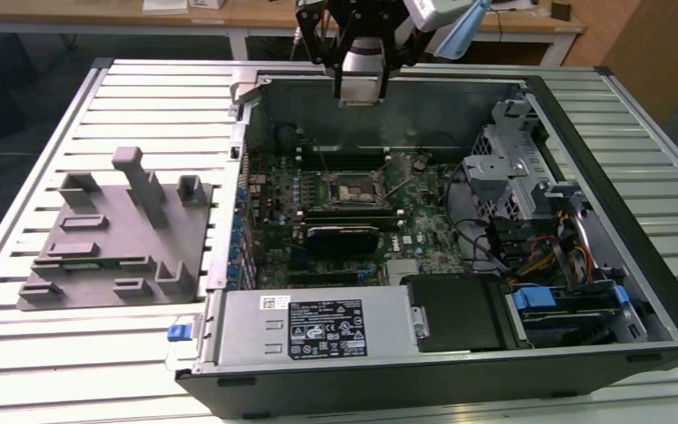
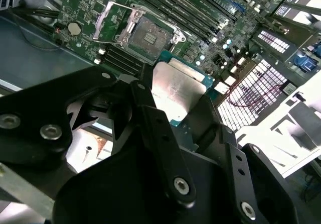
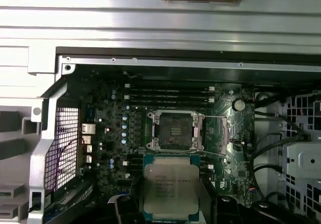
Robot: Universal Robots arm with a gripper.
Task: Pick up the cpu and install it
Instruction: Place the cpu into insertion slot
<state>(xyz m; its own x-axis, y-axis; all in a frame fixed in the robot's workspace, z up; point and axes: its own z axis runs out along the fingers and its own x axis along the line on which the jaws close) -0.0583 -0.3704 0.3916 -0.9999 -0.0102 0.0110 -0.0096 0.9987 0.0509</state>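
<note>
Your pincer [image 2: 175, 106] is clamped on the cpu [image 2: 178, 88]. In the second wrist view its black fingers [image 2: 145, 103] press against two opposite edges of the chip, and the pale silver top shows between them. In the first wrist view the cpu [image 3: 171, 186] faces the camera, with the dark fingers at either side of it.

Beyond the chip lies the green motherboard [image 3: 228, 176]. The square black-framed socket [image 3: 173, 130] on it is uncovered, and its metal retention frame [image 2: 118, 20] is folded back beside it. The cpu is held clear of the board and is not seated. In the first wrist view it appears just beside the socket.

Past the socket run the long black memory slots [image 3: 170, 91], then the far wall of the open computer case [image 1: 433, 110].

In the exterior view your pincer [image 1: 360, 93] hangs over that far wall. The case lies on its side on the slatted metal surface [image 1: 139, 97]. A grey fixture [image 1: 116, 234] sits on the surface at the exterior view's left, just beside the case and well apart from the chip.
</note>
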